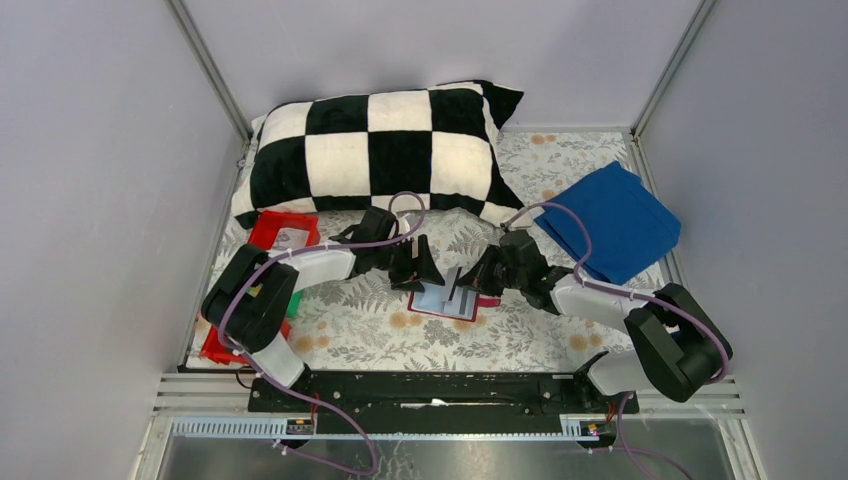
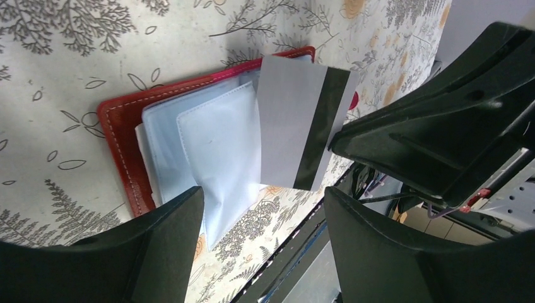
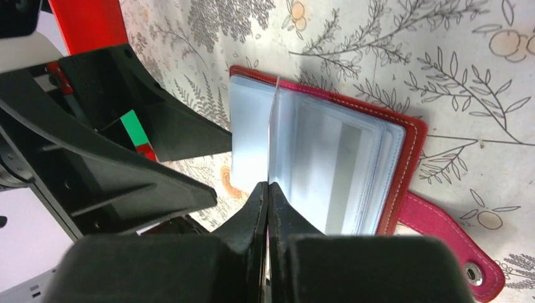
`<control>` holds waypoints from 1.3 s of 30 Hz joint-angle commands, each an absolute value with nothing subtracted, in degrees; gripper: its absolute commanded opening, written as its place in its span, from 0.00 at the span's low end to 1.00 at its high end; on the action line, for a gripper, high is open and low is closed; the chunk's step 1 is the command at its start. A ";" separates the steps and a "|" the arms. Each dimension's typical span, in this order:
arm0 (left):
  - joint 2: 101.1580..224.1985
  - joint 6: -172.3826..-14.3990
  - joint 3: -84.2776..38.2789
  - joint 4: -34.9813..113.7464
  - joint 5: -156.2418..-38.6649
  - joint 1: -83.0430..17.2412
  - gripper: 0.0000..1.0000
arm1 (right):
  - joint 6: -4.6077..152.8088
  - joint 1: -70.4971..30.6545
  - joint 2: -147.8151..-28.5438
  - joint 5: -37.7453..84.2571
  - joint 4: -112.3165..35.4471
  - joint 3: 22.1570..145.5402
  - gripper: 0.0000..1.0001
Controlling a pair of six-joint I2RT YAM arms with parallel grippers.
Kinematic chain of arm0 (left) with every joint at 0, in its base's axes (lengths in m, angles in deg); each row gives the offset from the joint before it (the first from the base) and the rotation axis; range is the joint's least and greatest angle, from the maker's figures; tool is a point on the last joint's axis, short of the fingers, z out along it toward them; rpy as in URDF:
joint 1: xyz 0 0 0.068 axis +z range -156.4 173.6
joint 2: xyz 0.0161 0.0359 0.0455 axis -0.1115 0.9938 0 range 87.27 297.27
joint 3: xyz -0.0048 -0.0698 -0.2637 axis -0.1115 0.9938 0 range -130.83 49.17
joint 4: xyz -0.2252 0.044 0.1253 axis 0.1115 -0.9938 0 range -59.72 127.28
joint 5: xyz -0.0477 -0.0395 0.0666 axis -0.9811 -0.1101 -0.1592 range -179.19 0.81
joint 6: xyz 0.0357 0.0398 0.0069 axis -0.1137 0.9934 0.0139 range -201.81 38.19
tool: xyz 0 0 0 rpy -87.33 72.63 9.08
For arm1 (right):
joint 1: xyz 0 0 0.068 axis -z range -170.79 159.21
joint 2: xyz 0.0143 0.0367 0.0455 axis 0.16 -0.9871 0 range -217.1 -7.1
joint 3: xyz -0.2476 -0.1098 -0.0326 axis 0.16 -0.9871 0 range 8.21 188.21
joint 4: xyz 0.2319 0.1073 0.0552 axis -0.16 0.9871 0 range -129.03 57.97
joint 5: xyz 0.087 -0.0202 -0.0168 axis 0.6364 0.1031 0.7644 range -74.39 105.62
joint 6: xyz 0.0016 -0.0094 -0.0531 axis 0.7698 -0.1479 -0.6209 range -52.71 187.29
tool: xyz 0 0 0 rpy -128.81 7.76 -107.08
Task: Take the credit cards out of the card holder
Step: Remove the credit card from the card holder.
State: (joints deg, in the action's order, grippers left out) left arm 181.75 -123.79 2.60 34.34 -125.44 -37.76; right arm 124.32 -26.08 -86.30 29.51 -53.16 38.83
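The floral-patterned surface carries a black-and-white checked pillow at the back and a folded blue cloth at the right. At its middle lies the open red card holder, pale clear sleeves facing up. The left fingers stand wide apart above it, holding nothing and hiding part of it. The right fingers are pressed together on a pale grey plastic card with a black stripe, raised on edge over the sleeves. Its gripped end is hidden, and whether it touches the sleeves is unclear.
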 commanded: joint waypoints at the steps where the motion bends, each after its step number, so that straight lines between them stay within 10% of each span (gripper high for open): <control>1: 178.80 -120.72 2.23 36.84 -126.44 -38.19 0.75 | 123.38 -25.66 -84.80 26.05 -49.45 42.15 0.00; 29: 182.50 -124.77 5.26 46.61 -131.43 -38.31 0.75 | 123.79 -25.69 -92.94 34.07 -55.24 44.11 0.00; 39: 183.53 -125.43 5.36 47.58 -131.60 -38.31 0.74 | 124.37 -25.71 -94.40 35.15 -57.19 44.04 0.24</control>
